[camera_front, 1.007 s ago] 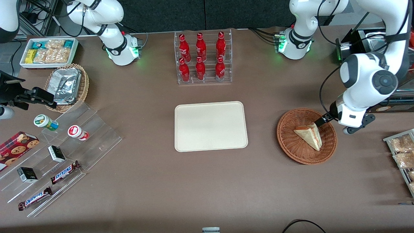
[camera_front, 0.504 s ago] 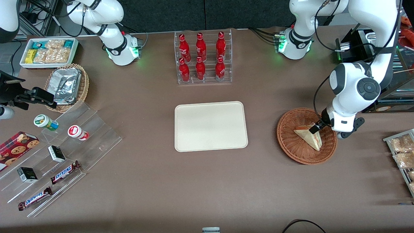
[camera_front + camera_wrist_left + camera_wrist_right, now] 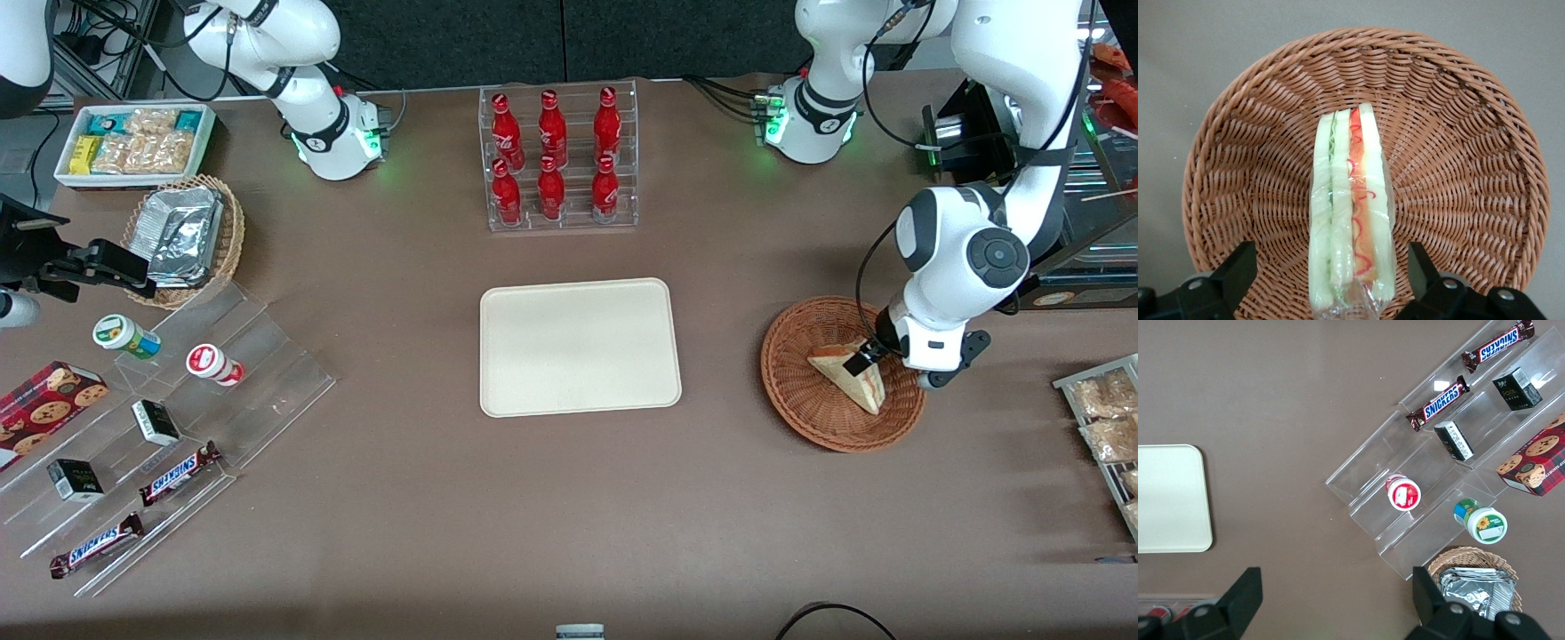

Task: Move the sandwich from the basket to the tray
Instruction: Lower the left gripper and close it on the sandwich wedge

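We see the sandwich [image 3: 849, 373] lying in the basket [image 3: 805, 400], a plastic-wrapped wedge whose point aims toward about five o'clock in the front view, with its broad end farther from the front camera. The basket sits toward the working arm's end of the table, at roughly three o'clock from the tray [image 3: 580, 347] and well apart from it. The tray lies flat at the middle of the table [image 3: 569, 498] with nothing on it.

The gripper [image 3: 861, 363] is above the basket, over the edge of the sandwich that faces the arm's wrist. From the wrist camera we look along the wedge: the sandwich [image 3: 1351, 213] stands on edge, white bread on the outside and orange-red and pale green layers showing between, with the woven wall of the basket [image 3: 1458, 133] rising all round it. The gripper [image 3: 1331, 280] is spread wide, one dark finger [image 3: 1238, 270] on each side of the sandwich with clear gaps between pad and bread. We think the fingers have not touched the wrapping, though the rear of the fingers is cut off in that view.

At twelve o'clock from the tray, farther from the front camera, stands a clear rack of red bottles [image 3: 556, 160]. Toward the parked arm's end we see a tan wicker basket of foil packets [image 3: 182, 238], a white bin of snacks [image 3: 133, 142], and a clear stepped stand [image 3: 178, 436] with chocolate bars and small cups.
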You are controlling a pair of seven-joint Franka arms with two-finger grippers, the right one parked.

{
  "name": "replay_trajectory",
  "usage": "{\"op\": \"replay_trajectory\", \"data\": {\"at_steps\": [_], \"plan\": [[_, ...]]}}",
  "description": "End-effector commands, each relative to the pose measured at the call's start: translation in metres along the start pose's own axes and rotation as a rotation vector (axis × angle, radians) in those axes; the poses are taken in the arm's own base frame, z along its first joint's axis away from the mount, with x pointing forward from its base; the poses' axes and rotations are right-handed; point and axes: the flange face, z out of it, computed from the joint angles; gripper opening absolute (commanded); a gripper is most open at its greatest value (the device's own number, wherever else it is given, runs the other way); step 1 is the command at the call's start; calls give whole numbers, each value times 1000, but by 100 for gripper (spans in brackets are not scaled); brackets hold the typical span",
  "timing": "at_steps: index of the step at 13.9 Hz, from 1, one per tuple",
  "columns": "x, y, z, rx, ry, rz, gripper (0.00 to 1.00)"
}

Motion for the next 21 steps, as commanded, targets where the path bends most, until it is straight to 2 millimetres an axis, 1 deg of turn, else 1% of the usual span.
{"op": "replay_trajectory", "data": {"at_steps": [1, 5, 6, 9, 10, 13, 15, 17, 20, 21], "plan": [[-6, 8, 5, -2, 6, -11, 100], [-7, 8, 8, 4, -1, -23, 99], [-8, 8, 8, 7, -4, -23, 84], [-8, 5, 12, 21, -18, -26, 12], [-8, 5, 12, 23, -21, -26, 0], [-8, 5, 11, 30, -28, -25, 0], [-5, 7, 2, 26, -24, -22, 0], [0, 13, -16, 44, -41, -20, 0], [18, 29, -71, 103, -103, -17, 0], [20, 36, -89, 112, -111, -12, 0]]}}
